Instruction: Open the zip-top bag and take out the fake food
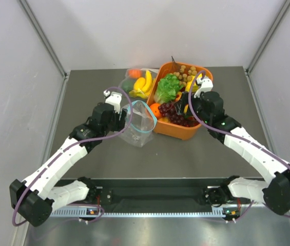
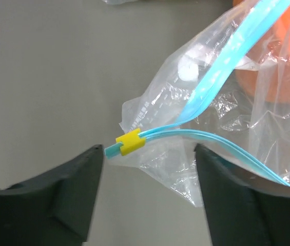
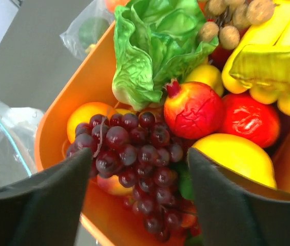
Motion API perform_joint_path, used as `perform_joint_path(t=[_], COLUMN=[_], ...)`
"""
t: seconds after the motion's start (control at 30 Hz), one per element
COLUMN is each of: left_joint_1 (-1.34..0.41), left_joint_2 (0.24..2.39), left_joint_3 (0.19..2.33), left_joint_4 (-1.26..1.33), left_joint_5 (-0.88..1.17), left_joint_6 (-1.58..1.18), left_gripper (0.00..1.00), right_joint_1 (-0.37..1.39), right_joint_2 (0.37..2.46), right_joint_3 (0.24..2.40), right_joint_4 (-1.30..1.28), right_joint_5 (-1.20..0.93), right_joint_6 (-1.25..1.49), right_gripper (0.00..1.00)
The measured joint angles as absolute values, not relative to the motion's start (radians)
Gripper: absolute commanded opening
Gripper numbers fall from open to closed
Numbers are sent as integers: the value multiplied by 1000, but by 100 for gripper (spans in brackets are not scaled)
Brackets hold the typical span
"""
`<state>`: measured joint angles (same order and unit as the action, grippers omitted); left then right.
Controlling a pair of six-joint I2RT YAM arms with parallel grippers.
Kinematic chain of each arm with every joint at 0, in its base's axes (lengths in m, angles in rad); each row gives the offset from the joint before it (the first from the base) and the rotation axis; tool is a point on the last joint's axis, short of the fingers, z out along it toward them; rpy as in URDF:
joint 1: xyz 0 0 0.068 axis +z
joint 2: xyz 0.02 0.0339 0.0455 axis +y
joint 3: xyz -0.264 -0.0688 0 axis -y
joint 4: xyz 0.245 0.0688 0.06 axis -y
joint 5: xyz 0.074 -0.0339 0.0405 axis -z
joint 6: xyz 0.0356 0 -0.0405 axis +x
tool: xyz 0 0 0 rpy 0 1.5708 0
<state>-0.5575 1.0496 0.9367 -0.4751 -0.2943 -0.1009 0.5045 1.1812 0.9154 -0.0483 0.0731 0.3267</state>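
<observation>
We take this for a robotics lab test cell. Bare pale walls [image 1: 134, 31] on metal posts [image 1: 42, 36] box in a dark grey table [image 1: 186, 159]. A left arm [image 1: 65, 156] and a right arm [image 1: 255, 148], both white and black, are bolted to a black rail [image 1: 155, 195] at the table's near edge, with purple cable [image 1: 131, 114] looped along them. The lettuce [image 3: 150, 51] in the orange tub [image 1: 173, 130] is plastic.

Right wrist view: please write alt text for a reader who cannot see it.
The right gripper, jaws open, hangs over a packed orange bin: a dark purple grape bunch nearest, green lettuce behind it, a red pomegranate and a yellow lemon to the right. A clear zip-top bag shows at the left edge.
</observation>
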Motion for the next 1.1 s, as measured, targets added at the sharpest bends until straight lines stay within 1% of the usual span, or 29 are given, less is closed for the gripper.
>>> perform_joint_path(t=[0.03,0.07,0.13,0.23,0.47,0.6,0.77,0.9,1.1], left_joint_1=[-558,-558,-558,-558,-558,-558,-558,-558,-558], left_joint_2=[1049,1047,1036,975,728,652,657,656,646], left_joint_3=[937,937,934,911,820,791,791,791,791], left_joint_4=[-475,-475,-472,-459,-342,-281,-259,-245,-226], left_joint_5=[-292,-285,-276,-259,-197,-126,-69,-76,-125], left_joint_6=[-101,-101,-99,-93,-73,-67,-72,-80,-85], left_gripper=[81,84,84,86,90,91,93,91,90], right_joint_1=[505,505,504,503,502,501,501,501,501], right_joint_2=[1164,1155,1119,1062,854,724,581,485,448], right_joint_3=[918,918,918,916,871,818,775,765,766], right_joint_4=[-62,-74,-96,-135,-215,-284,-356,-396,-442], right_joint_5=[74,75,75,73,59,60,86,105,121], right_joint_6=[322,315,306,296,289,289,289,290,288], right_gripper=[87,89,93,96,96,97,97,97,97])
